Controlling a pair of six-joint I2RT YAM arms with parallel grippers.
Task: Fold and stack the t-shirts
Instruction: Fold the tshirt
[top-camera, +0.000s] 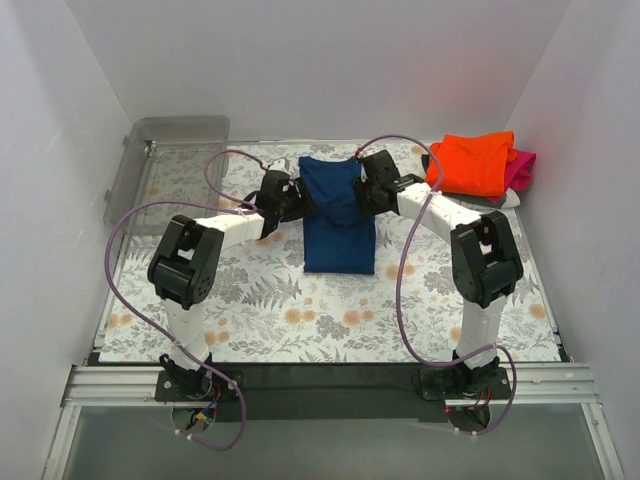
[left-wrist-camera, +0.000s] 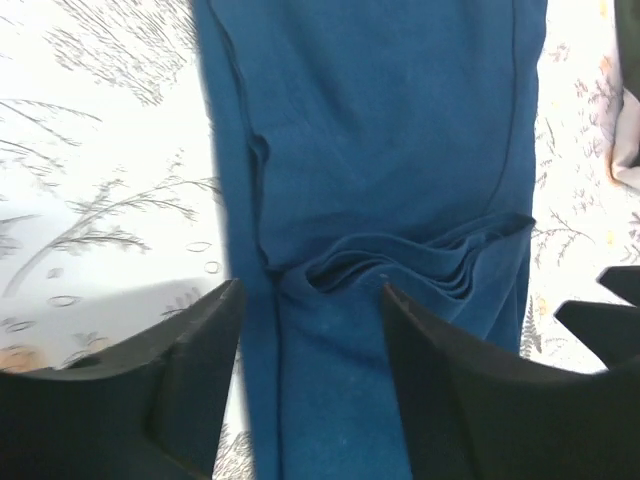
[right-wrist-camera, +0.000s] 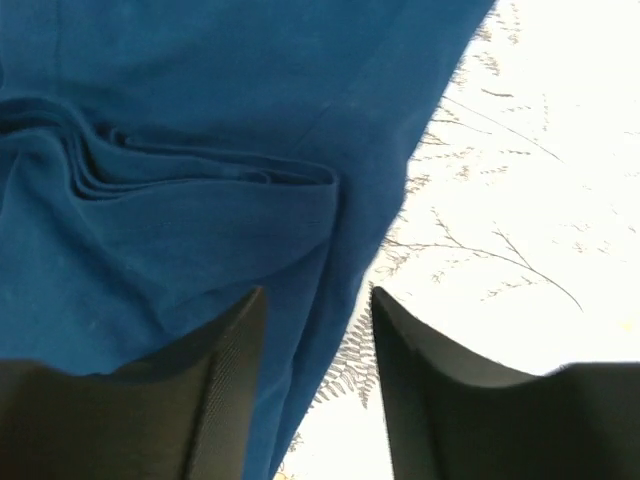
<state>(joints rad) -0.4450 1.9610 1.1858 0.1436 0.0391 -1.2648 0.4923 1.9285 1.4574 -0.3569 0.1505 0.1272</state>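
Note:
A navy blue t-shirt (top-camera: 338, 215) lies folded into a long strip on the floral table, with a bunched fold across its middle (left-wrist-camera: 430, 260). My left gripper (top-camera: 298, 200) sits at the strip's left edge, its jaws open (left-wrist-camera: 310, 290) over the cloth, gripping nothing. On the opposite side, my right gripper (top-camera: 368, 190) stands open (right-wrist-camera: 318, 292) astride the right edge of the navy shirt (right-wrist-camera: 200, 120). At the back right a folded orange t-shirt (top-camera: 470, 162) rests on a magenta one (top-camera: 522, 168), with a greyish one (top-camera: 505, 200) underneath.
A clear plastic bin (top-camera: 170, 160) stands at the back left. White walls close in the table (top-camera: 300, 320) on three sides. The black mounting rail (top-camera: 330, 378) runs along the near edge.

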